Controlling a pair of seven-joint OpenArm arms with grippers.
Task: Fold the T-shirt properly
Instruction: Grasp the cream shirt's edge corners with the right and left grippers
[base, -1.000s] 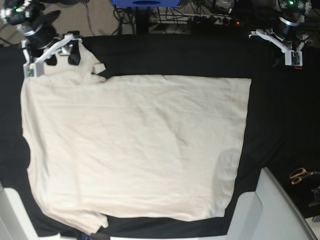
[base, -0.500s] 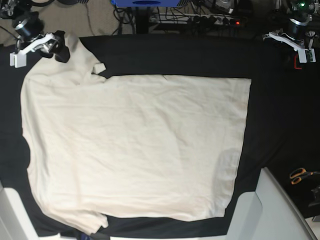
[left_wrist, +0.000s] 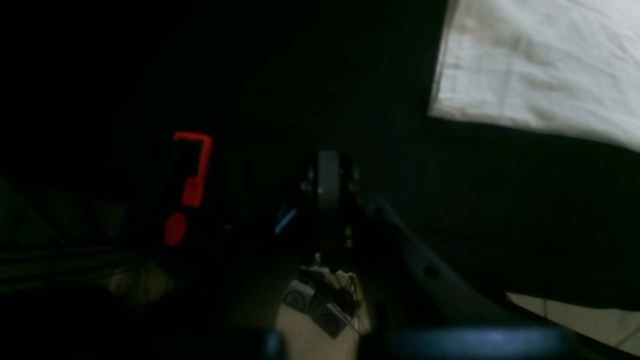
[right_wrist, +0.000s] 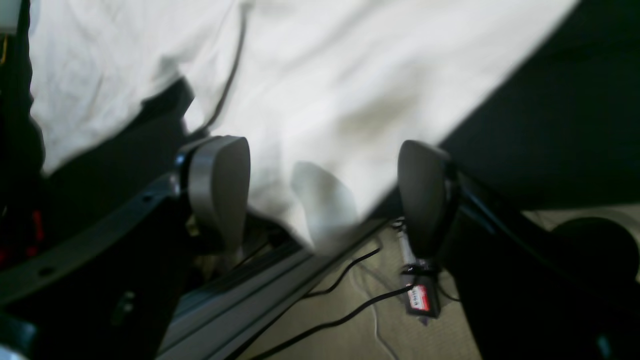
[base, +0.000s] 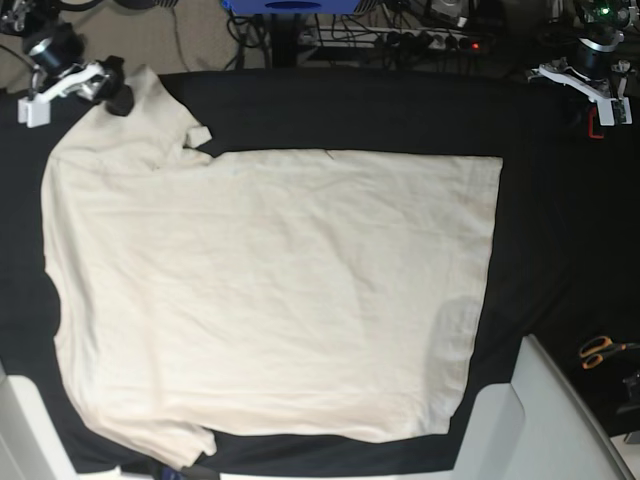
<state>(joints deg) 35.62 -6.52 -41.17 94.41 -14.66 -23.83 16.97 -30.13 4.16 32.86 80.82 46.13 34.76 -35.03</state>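
Observation:
The cream T-shirt (base: 270, 290) lies spread flat on the black table cloth (base: 400, 110), with one sleeve (base: 155, 110) at the back left. My right gripper (base: 112, 90) hovers at that sleeve's outer edge. In the right wrist view it (right_wrist: 322, 192) is open, its two grey pads (right_wrist: 220, 185) wide apart and the sleeve's hem (right_wrist: 325, 210) showing between them, not pinched. My left gripper (base: 598, 105) sits over the back right corner, away from the shirt. It (left_wrist: 327, 185) is shut and empty, with a shirt corner (left_wrist: 540, 65) off to its upper right.
Orange-handled scissors (base: 600, 350) lie at the right edge. A pale grey panel (base: 540, 420) rises at the front right and another (base: 20, 430) at the front left. A red part (left_wrist: 192, 170) shows beside the left gripper. Cables (right_wrist: 350, 310) lie on the floor beyond the table edge.
My right gripper has drawn back, down and left from over the sleeve to its outer edge. My left gripper shifted right to the back corner, then stayed.

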